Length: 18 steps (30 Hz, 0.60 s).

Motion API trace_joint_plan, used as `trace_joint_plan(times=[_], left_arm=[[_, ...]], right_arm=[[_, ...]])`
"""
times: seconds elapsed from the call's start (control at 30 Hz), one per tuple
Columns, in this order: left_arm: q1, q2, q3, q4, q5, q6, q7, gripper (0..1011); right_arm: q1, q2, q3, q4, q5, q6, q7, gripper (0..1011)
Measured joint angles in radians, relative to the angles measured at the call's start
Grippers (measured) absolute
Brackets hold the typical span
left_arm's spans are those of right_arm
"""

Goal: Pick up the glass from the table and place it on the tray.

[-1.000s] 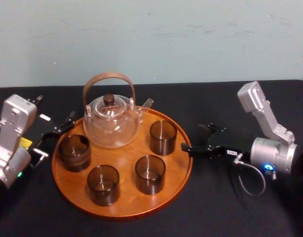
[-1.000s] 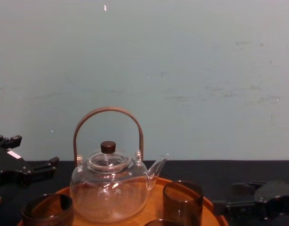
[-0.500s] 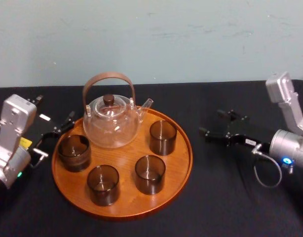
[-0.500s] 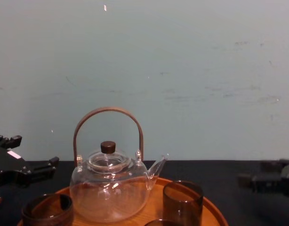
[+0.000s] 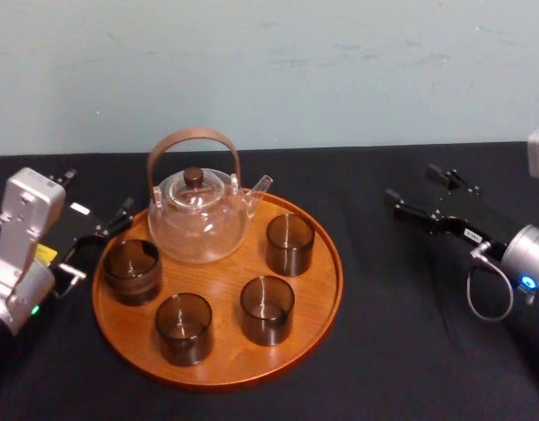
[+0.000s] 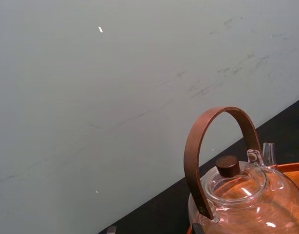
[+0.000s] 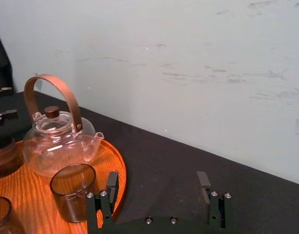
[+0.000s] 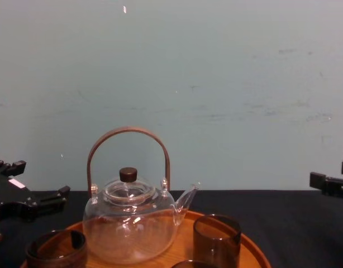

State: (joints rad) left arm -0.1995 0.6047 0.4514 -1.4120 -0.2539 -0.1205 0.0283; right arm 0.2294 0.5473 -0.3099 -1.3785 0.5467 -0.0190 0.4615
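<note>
Black cloth table (image 5: 401,351) under round wooden tray (image 5: 224,279)

Glossy wooden tray (image 5: 224,279) (grain showing) on matt black cloth table (image 5: 401,351).

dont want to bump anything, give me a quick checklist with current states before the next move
1. Right gripper empty, jaws open: ok
2. Right gripper apart from the tray: ok
3. Four glasses upright inside the tray: ok
4. Teapot upright on the tray, behind the glasses: ok
5. Left gripper open by the tray's left rim; gap to rim: cannot tell
</note>
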Motion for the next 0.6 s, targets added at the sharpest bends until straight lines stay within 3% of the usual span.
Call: trace_joint_plan(times=[0.27,0.6], left_arm=[[0.0,0.0,0.0,0.0,0.0,0.0,0.0,1001],[0.0,0.0,0.0,0.0,0.0,0.0,0.0,1001]], right_arm=[[-0.026,-0.014,0.023,-0.005,-0.018,0.001,-0.024,1002],[-0.025,-0.013,0.022,-0.006,-0.019,0.002,-0.023,1002]])
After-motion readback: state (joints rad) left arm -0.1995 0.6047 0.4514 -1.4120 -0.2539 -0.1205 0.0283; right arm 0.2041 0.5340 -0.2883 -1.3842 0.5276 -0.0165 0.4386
